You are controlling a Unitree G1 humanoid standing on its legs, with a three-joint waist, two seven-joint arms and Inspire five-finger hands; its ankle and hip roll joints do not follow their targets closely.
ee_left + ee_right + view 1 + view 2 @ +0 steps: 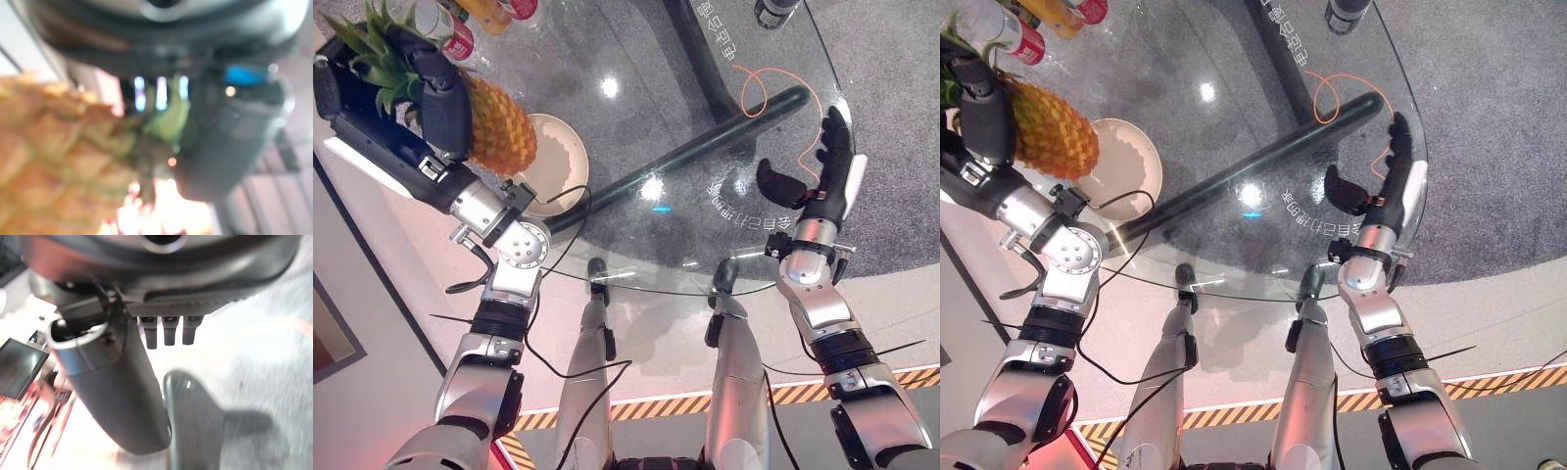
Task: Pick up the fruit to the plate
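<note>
you had one pineapple point(497, 125) gripped in the left hand point(445, 108), just beside the one plate point(553, 162). right hand point(827, 171) hung wide and empty over the round glass table point(705, 117). two red cans point(460, 41) at its far edge, grey carpet below.

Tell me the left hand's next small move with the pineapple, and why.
Probably carry it a little toward the plate's centre, then lower it. The left hand is curled round the pineapple, which seems to overlap only the plate's left rim.
</note>
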